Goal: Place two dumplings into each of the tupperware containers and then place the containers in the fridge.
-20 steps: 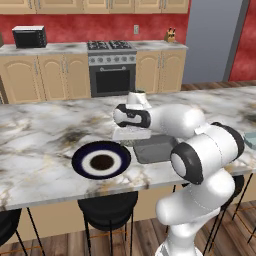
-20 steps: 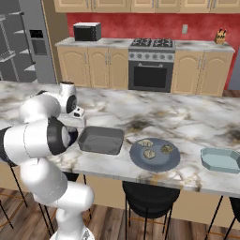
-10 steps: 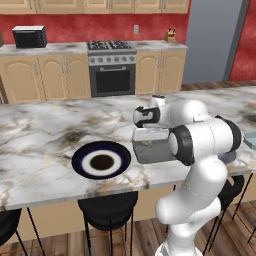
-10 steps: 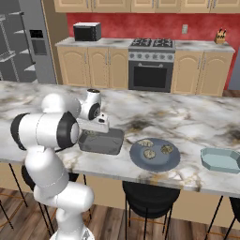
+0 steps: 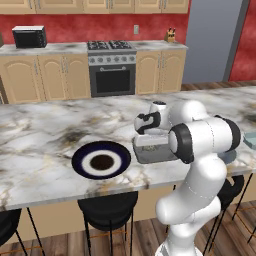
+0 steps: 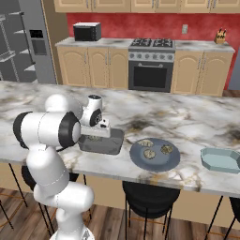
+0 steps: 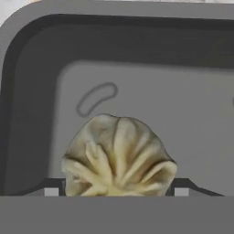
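My gripper [image 7: 116, 191] hangs low over the dark grey tupperware container [image 7: 137, 91], shut on a tan pleated dumpling [image 7: 119, 155] that sits between the two fingertips. In the base views the gripper [image 5: 150, 140] [image 6: 101, 132] points down into this container [image 5: 156, 154] [image 6: 105, 145] on the marble island. Three more dumplings [image 6: 152, 151] lie on a grey-blue plate [image 6: 140, 161] to its right. The pale bluish container [image 6: 225, 159] [image 5: 250, 141] stands farther right. The grey fridge [image 6: 40, 51] is at the back left, with shelves showing beside it.
A dark-blue-and-white plate [image 5: 82, 167] lies on the island left of the grey container. Black stools [image 6: 150, 199] stand under the island's near edge. Behind are a steel oven [image 5: 112, 75], wooden cabinets and a microwave [image 5: 30, 36].
The hand has swung to the right across the island and lowered over the grey container, the dumpling still between its fingers. The plates and containers have stayed put.
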Robot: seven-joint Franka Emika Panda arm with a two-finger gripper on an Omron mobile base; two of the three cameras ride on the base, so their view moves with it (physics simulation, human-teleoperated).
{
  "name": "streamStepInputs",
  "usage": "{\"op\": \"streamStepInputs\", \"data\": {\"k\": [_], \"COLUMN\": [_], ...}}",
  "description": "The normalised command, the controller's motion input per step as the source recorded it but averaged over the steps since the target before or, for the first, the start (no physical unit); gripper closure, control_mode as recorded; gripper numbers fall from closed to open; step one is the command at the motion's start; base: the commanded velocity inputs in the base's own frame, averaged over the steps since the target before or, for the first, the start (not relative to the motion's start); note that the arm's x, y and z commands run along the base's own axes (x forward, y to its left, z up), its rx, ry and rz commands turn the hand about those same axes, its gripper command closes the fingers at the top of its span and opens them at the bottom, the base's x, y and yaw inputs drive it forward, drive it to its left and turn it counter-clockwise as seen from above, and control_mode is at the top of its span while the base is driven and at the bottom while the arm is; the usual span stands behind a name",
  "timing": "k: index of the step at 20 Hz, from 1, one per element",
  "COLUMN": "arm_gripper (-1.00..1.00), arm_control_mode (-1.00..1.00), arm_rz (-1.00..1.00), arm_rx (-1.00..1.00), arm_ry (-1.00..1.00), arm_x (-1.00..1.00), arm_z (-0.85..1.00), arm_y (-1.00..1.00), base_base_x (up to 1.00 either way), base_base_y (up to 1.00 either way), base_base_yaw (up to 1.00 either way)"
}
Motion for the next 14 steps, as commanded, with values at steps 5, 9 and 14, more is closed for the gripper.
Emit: {"op": "streamStepInputs", "data": {"k": [5,9,14], "arm_gripper": [-1.00,-1.00,-1.00], "arm_control_mode": [-1.00,-1.00,-1.00], "arm_rz": [0.00,0.00,0.00], "arm_rx": [0.00,0.00,0.00], "arm_ry": [0.00,0.00,0.00], "arm_x": [0.00,0.00,0.01], "arm_z": [0.00,0.06,0.39], "arm_y": [0.00,0.00,-0.13], "base_base_x": [0.00,0.00,0.00], "base_base_y": [0.00,0.00,0.00], "base_base_yaw": [0.00,0.00,0.00]}}
